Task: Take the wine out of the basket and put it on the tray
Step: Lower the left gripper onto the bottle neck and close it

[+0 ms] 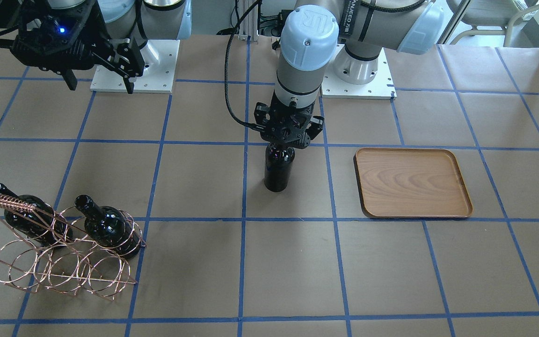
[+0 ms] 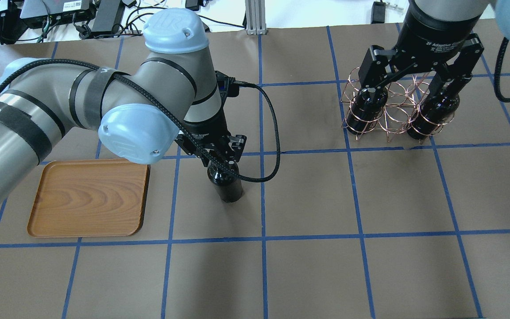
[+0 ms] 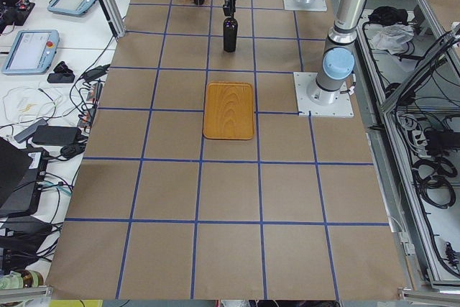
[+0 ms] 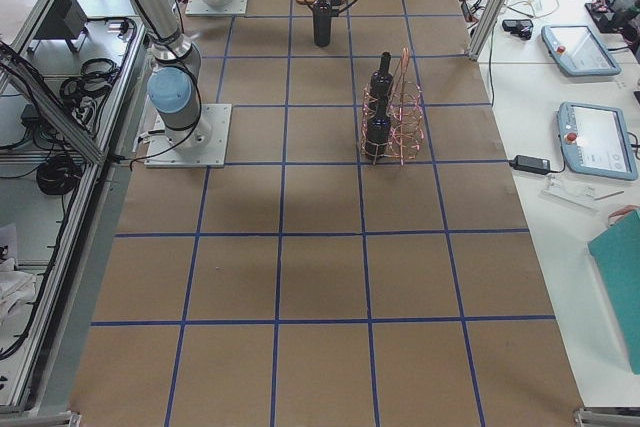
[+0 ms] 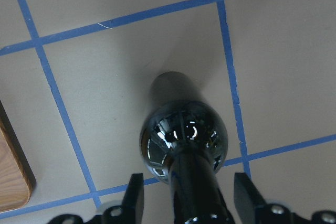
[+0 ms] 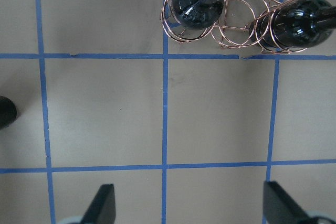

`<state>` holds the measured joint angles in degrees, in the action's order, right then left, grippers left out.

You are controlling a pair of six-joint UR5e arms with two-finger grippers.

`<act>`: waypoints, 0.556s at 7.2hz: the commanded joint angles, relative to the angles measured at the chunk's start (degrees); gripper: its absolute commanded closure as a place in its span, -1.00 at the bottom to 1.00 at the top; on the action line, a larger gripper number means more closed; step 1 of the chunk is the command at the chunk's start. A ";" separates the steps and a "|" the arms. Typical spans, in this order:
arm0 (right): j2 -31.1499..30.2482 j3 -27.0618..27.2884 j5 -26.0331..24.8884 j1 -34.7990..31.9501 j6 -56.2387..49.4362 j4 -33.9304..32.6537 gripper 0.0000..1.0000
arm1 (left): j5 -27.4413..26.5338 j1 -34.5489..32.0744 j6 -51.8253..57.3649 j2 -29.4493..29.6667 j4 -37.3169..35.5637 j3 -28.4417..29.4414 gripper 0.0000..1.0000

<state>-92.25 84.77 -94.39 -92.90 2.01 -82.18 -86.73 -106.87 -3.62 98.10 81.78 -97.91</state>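
Wine (image 1: 279, 171) is being straddled at the neck by the left gripper (image 5: 187, 187), its fingers (image 5: 134, 200) spread and clear of the glass. It is standing upright mid-table, between the basket (image 1: 63, 255) at the right end and the tray (image 1: 412, 182) nearer the left end. The right gripper (image 6: 189, 190) is being held wide and empty. Were the closing off-centre, the glossy neck could be nudged and the wine tipped over.
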 commanded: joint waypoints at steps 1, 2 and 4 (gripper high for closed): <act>-0.04 0.04 0.00 0.00 0.01 0.00 -1.00 | 0.07 0.00 0.02 -0.02 0.31 0.26 1.00; -0.21 0.04 0.09 0.00 0.01 0.00 -1.00 | -0.28 -0.09 -0.07 -0.10 0.74 0.79 1.00; -0.21 0.22 0.09 0.00 0.01 -0.09 -1.00 | -1.59 1.22 0.11 -1.94 1.97 2.80 1.00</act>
<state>-92.43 84.90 -94.32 -92.93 2.02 -82.23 -87.49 -106.45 -3.64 97.06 82.79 -96.61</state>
